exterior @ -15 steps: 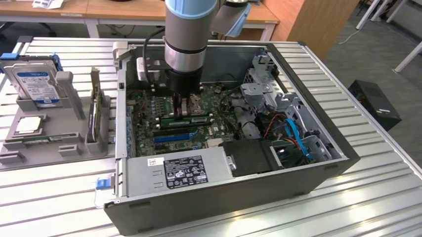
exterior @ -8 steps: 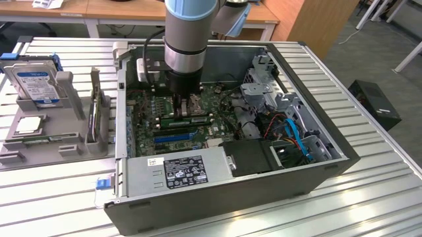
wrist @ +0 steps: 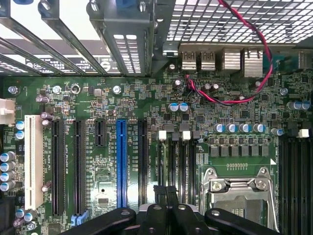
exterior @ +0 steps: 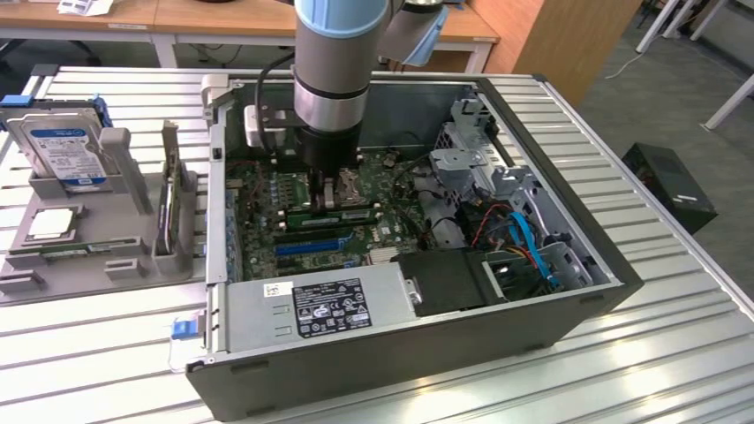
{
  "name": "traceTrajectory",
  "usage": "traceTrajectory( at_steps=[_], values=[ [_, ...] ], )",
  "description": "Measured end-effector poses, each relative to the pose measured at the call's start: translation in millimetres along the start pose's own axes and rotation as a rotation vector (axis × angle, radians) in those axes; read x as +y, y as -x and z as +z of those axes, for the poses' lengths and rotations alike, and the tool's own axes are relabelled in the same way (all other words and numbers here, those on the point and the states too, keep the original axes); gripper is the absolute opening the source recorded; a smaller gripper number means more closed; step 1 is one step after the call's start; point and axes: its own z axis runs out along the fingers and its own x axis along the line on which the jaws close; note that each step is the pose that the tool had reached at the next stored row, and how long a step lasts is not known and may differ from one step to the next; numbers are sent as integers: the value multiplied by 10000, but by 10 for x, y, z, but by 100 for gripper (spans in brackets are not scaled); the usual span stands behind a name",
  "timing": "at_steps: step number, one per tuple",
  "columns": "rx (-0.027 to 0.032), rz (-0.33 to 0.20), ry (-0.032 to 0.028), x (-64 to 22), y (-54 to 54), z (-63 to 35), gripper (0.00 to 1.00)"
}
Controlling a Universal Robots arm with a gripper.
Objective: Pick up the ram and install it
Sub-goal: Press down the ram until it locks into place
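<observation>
- The arm (exterior: pixel 334 79) stood vertical, wrist pointed straight down into the open computer case (exterior: pixel 566 221) on the counter (exterior: pixel 659 353).
- The gripper (wrist: pixel 166 198) was closed narrow, its fingers together over the motherboard (wrist: pixel 98 196).
- The ram (exterior: pixel 335 215) stood on edge in a slot just below the gripper, near the blue slot (exterior: pixel 309 248).

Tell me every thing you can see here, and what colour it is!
Table: one, silver slats, under everything.
Computer case: one, dark grey, open on the table.
Motherboard: one, green, inside the case.
Power supply: one, silver, inside the case.
Cables: a few, blue, at the case's end on the exterior view's right.
Ram: at least two, green, on the motherboard under the gripper and in the holder.
Holder: one, grey, on the exterior view's left.
Hard drive: one, blue label, upright in the holder.
Processor chip: one, silver, flat in the holder.
Arm: one, silver-blue, reaching into the case.
Gripper: one, black, shut.
</observation>
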Motion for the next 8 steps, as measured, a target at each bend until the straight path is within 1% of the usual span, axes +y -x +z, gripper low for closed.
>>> traceTrajectory(
  at_steps=[8],
  values=[
    [0, 0, -1, -1, -7, 9, 11]
  ],
)
